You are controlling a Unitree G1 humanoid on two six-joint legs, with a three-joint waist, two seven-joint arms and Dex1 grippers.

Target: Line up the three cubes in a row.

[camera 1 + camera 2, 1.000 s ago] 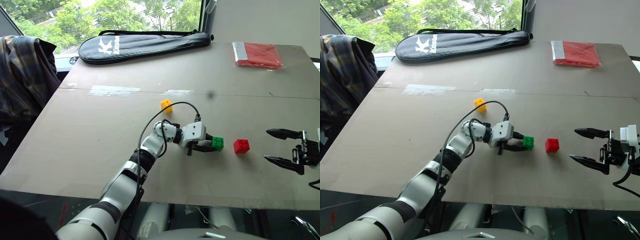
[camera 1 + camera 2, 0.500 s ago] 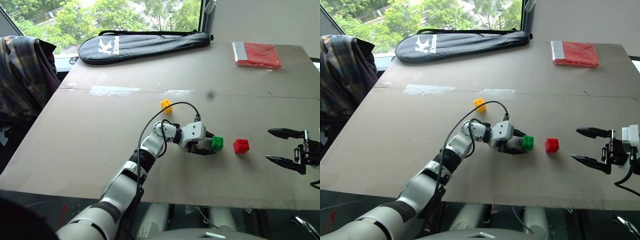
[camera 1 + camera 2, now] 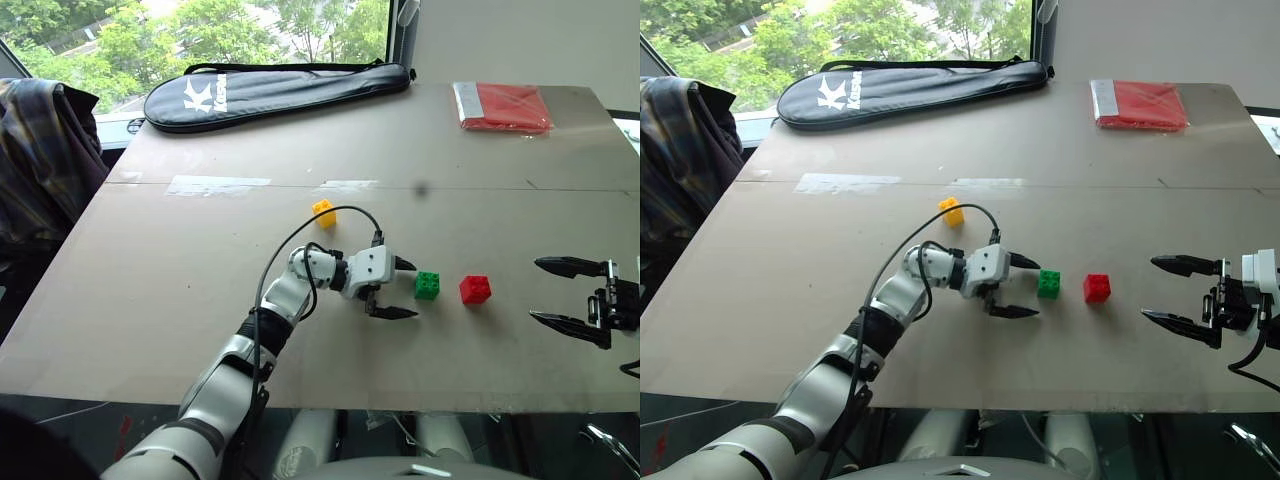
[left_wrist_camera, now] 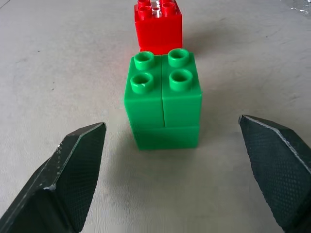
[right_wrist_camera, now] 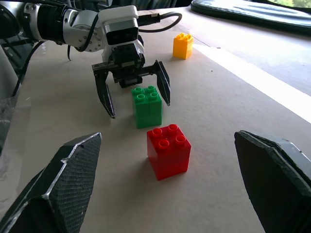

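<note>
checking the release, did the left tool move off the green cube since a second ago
Yes. The left tool opened and backed away toward the robot's left; the green cube now stands free beside the red cube.

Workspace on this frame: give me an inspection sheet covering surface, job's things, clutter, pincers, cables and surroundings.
Surface: grey-brown table, a seam and pale tape patches across it.
Job's things: green cube and red cube side by side with a gap between them; yellow cube apart, farther back, not in line with them.
Clutter: black racket bag and flat red packet along the far edge.
Pincers: left pincer open beside the green cube, not touching it; right pincer open, empty, off to the red cube's side.
Cables: black cable looping over the left arm.
Surroundings: window with trees; plaid cloth beside the table.
</note>
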